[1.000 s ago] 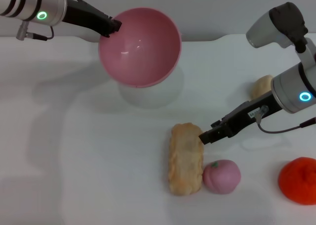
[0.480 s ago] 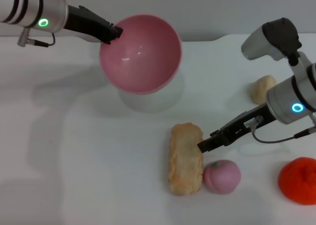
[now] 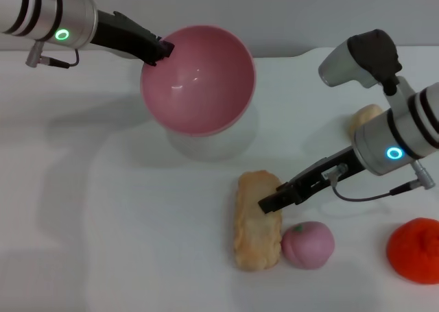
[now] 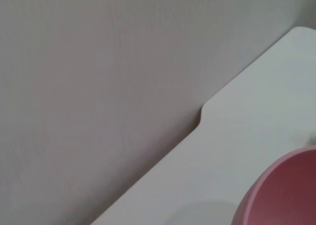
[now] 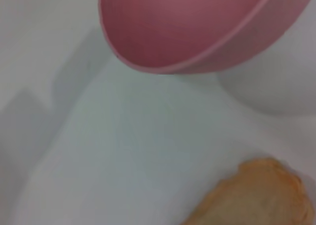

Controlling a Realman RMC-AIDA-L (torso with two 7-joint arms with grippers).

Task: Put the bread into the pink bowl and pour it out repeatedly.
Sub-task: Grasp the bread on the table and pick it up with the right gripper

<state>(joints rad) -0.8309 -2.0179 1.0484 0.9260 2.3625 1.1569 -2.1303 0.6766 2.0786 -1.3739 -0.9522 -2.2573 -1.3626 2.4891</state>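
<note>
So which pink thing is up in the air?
The pink bowl, held by its rim in the left pincer. The little pink ball sits on the table beside the bread.

right tool [image 3: 266, 205]: advanced over bread [image 3: 256, 223], still above it | pink bowl [image 3: 199, 79]: slightly lower

One pink bowl [image 3: 199, 79]. One bread [image 3: 257, 220]. One pink peach-like ball [image 3: 308, 244]. One orange fruit [image 3: 413, 249], at frame edge. One beige egg-shaped lump [image 3: 365, 118], partly hidden by arm. Two pincers: left pincer [image 3: 162, 51], right pincer [image 3: 266, 204]. One white surface [image 3: 123, 223].
</note>
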